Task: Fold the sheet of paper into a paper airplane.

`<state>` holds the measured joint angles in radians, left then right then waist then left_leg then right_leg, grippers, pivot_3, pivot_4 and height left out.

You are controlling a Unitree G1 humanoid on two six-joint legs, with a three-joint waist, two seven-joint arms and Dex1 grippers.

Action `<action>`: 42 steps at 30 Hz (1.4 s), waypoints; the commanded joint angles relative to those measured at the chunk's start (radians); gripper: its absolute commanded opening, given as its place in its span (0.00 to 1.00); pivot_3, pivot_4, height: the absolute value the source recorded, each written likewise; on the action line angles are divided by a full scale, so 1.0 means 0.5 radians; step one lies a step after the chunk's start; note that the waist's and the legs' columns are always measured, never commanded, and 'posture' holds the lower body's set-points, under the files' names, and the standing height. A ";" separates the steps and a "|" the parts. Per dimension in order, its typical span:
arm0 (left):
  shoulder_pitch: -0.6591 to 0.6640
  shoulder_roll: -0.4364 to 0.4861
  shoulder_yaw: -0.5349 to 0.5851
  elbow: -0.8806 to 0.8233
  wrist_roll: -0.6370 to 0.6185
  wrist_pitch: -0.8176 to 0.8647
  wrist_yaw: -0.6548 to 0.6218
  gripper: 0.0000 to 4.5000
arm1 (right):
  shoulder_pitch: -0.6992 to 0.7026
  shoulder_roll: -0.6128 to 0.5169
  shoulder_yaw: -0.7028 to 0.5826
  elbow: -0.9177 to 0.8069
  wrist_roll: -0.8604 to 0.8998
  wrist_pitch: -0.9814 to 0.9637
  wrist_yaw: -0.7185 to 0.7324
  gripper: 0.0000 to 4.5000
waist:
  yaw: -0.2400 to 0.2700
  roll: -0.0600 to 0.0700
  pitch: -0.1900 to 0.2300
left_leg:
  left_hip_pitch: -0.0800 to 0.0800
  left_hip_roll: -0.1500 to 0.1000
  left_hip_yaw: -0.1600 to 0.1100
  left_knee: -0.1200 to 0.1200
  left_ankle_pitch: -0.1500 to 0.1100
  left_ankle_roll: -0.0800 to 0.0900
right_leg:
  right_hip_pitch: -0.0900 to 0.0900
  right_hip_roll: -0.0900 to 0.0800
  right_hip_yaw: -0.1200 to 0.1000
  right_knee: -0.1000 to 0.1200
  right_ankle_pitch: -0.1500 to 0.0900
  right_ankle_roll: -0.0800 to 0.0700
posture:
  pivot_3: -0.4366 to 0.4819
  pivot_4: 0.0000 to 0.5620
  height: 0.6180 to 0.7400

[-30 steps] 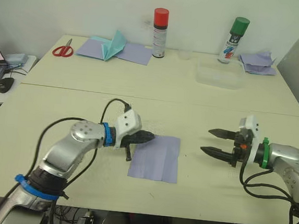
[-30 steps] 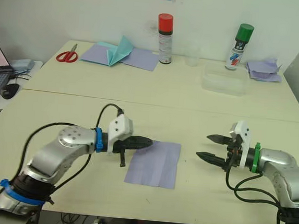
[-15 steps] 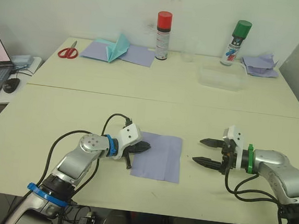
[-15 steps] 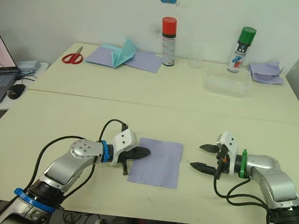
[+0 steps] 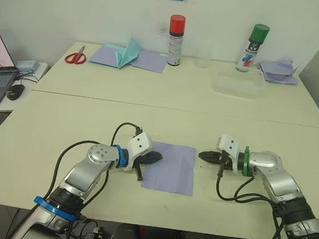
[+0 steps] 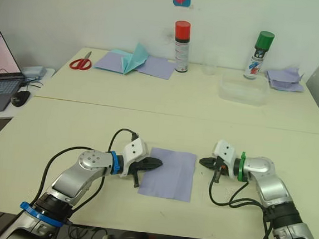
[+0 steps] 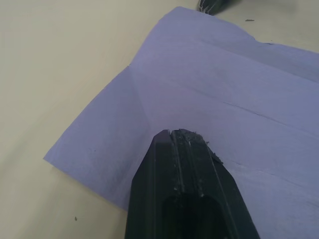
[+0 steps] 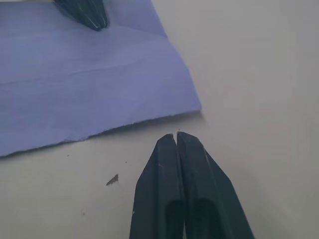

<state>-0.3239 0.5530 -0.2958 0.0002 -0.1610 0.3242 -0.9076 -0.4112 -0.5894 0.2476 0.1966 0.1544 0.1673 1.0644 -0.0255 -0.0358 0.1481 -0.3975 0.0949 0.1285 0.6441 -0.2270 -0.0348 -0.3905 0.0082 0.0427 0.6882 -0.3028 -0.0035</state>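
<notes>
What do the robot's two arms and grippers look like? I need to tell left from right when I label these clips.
Both arms are silver metal with looping black cables, a white block at the wrist and two black tapered fingers. The left gripper sits past a blue wrist ring, with a second blue band lower on that arm. The right gripper sits past a green wrist ring.

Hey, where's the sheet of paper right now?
The sheet of paper lies flat on the near table, between the left gripper, whose tip is over its edge, and the right gripper just beside it.
</notes>
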 commanded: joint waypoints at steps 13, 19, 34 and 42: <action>0.074 -0.033 -0.069 0.013 0.053 0.122 -0.023 0.00 | 0.006 0.326 -0.184 -0.358 0.502 0.578 0.034 0.01 | -0.001 0.002 -0.002 | -0.001 -0.001 -0.008 0.000 -0.001 0.001 | 0.003 0.000 -0.002 -0.002 0.000 0.000 | 0.48 0.27 1.00; 0.054 -0.043 -0.073 0.026 0.055 0.128 -0.029 0.00 | -0.025 0.462 -0.113 -0.335 0.417 0.523 -0.084 0.01 | 0.000 0.003 -0.002 | -0.002 -0.002 -0.011 0.000 -0.001 0.001 | 0.003 0.001 -0.002 -0.002 0.000 0.000 | 0.48 0.27 1.00; 0.221 0.150 0.164 -0.226 -0.044 0.394 0.010 0.00 | -0.031 0.668 0.168 -0.011 -0.006 0.318 -0.350 0.01 | -0.023 0.003 -0.004 | -0.001 0.003 -0.013 -0.003 -0.001 -0.001 | 0.002 0.004 0.000 -0.003 -0.001 -0.001 | 0.48 0.27 1.00; 0.200 0.261 0.607 -0.551 -0.467 0.665 -0.008 0.00 | -0.092 0.625 0.285 0.112 -0.165 0.249 -0.318 0.01 | -0.029 0.002 -0.003 | 0.000 0.008 -0.016 -0.004 -0.001 -0.002 | 0.001 0.009 -0.004 0.000 -0.004 -0.001 | 0.48 0.27 1.00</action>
<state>-0.1960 0.6849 -0.0426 -0.1935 -0.3226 0.6220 -0.9066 -0.4558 -0.2725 0.3644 0.2096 0.1076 0.2829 0.9129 -0.0400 -0.0350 0.1465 -0.3979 0.0992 0.1204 0.6424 -0.2277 -0.0358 -0.3897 0.0124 0.0408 0.6882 -0.3050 -0.0042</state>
